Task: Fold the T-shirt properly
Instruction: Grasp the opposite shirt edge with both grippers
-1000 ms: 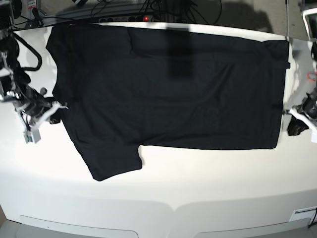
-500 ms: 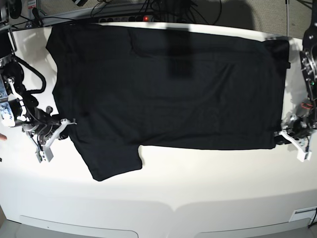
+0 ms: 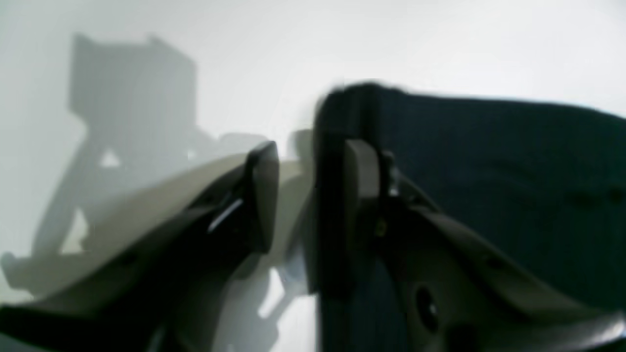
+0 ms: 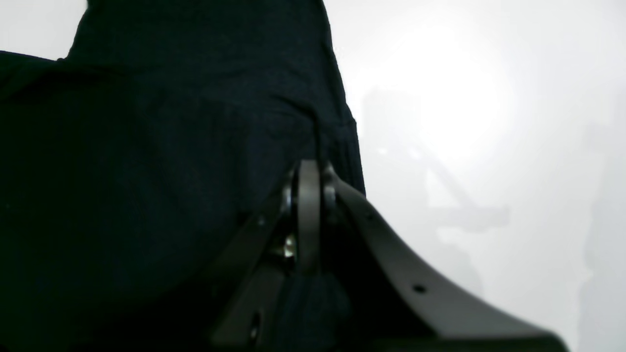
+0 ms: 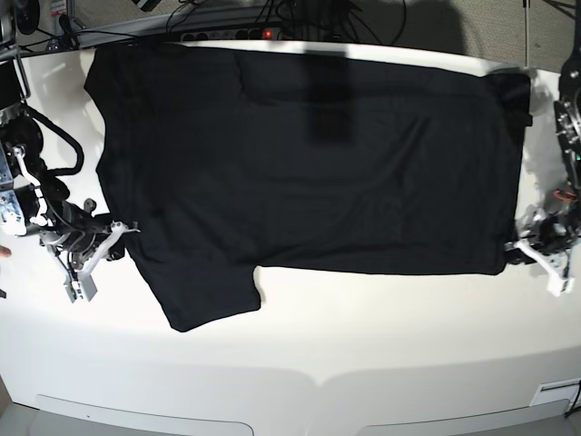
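The black T-shirt (image 5: 309, 154) lies spread flat on the white table (image 5: 363, 354), plain side up, one sleeve pointing to the front left. My right gripper (image 5: 118, 232) is at the shirt's left edge near that sleeve. In the right wrist view its jaws (image 4: 309, 168) are shut on nothing, well above the cloth (image 4: 146, 171). My left gripper (image 5: 519, 248) is at the shirt's front right corner. In the left wrist view it (image 3: 310, 190) is open, with the cloth's edge (image 3: 489, 171) standing between the jaws.
Cables and a power strip with a red light (image 5: 268, 34) run along the table's back edge. The table's curved front edge (image 5: 318, 381) lies below the shirt. Arm links stand at the far left (image 5: 27, 154) and far right (image 5: 570, 118).
Over the last second both grippers moved a little way, the left one down to the shirt's edge. In the last half second they barely shifted.
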{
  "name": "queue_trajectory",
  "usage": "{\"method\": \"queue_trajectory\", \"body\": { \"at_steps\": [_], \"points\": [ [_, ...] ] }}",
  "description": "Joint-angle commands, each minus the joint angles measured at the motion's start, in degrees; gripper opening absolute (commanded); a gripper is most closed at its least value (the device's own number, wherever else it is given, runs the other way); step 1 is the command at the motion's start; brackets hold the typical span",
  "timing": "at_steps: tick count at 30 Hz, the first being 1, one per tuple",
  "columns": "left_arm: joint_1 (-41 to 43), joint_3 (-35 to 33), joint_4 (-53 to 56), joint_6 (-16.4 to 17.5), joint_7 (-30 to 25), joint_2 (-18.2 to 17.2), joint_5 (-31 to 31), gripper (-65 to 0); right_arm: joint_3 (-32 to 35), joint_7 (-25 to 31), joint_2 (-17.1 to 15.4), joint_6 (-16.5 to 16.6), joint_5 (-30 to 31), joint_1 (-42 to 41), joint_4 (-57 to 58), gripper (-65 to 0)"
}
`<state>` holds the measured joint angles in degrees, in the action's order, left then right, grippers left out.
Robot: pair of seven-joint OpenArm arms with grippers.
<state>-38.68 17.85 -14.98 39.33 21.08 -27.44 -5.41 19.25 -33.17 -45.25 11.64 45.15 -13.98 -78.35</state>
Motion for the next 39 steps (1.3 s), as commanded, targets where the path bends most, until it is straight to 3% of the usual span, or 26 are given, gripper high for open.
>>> {"method": "queue_trajectory", "body": {
  "at_steps": [1, 8, 15, 22, 28, 32, 36, 39],
  "points": [
    [-2.4, 0.0, -0.76, 0.67, 0.5, -1.4, -1.84, -43.3, -0.57, 0.94, -1.25, 0.02, 0.07, -1.4, -0.61, -65.0],
    [-2.29, 0.0, -0.74, 0.67, 5.09, -0.31, -5.55, -43.3, -0.57, 0.94, -1.25, 0.02, 0.07, -1.4, -0.61, -65.0],
    [-2.27, 0.0, -0.74, 0.67, 4.87, 3.23, 0.61, -43.3, -0.57, 0.94, -1.25, 0.02, 0.07, -1.42, -0.61, -65.0],
    [-2.27, 0.0, -0.74, 0.67, 5.73, 3.8, 0.9, -44.1, -0.57, 0.85, -1.25, 0.02, 0.07, -1.42, -0.61, -65.0],
    [-2.27, 0.0, -0.74, 0.67, 10.45, 3.78, 0.85, -64.2, -0.57, 3.08, -1.27, 0.04, 0.07, -1.42, -0.61, -65.0],
    [-2.27, 0.0, -0.74, 0.67, 10.4, 3.76, -0.26, -65.0, -0.57, 5.55, -1.25, 0.07, 0.31, -1.81, -0.61, -65.0],
    [-2.25, 0.0, -0.74, 0.67, 8.76, 3.74, -3.78, -65.0, -0.46, 6.19, -1.25, 0.04, 2.08, -4.13, -0.61, -38.3],
    [-2.12, 0.0, -0.74, 0.67, 8.02, 3.82, -7.23, -65.0, -0.39, 5.25, -1.07, 0.04, 2.25, -7.58, -0.55, -35.9]
  ]
}}
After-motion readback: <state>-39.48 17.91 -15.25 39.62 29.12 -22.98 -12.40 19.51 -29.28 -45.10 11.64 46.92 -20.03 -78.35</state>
